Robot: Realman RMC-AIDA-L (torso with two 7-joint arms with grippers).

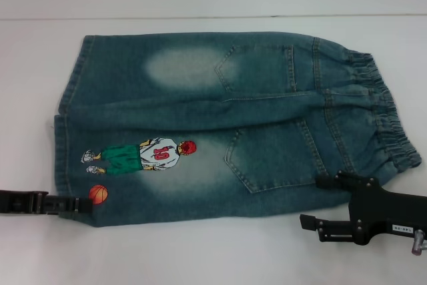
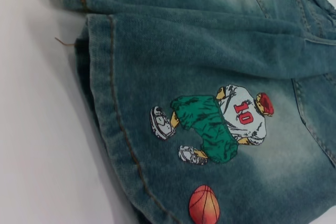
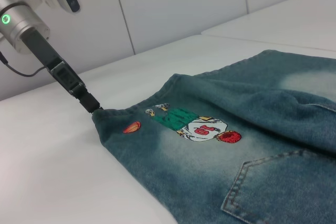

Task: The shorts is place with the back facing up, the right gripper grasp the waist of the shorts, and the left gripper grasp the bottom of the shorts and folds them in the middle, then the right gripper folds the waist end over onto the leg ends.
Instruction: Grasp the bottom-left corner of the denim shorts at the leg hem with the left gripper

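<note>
Denim shorts point(image 1: 220, 125) flat; our left pincer point(image 1: 85, 203) is open at the hem corner, right pincer point(image 1: 320, 201) spread beside the waistband.

Bright even light, soft shadows, slight blur w/ washed whites.

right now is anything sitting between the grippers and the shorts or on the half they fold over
Nothing visible. The left gripper is already at the leg hem corner of the denim shorts by the basketball patch; the right gripper sits at the elastic waistband. The denim and the white table around it carry no other items.
</note>
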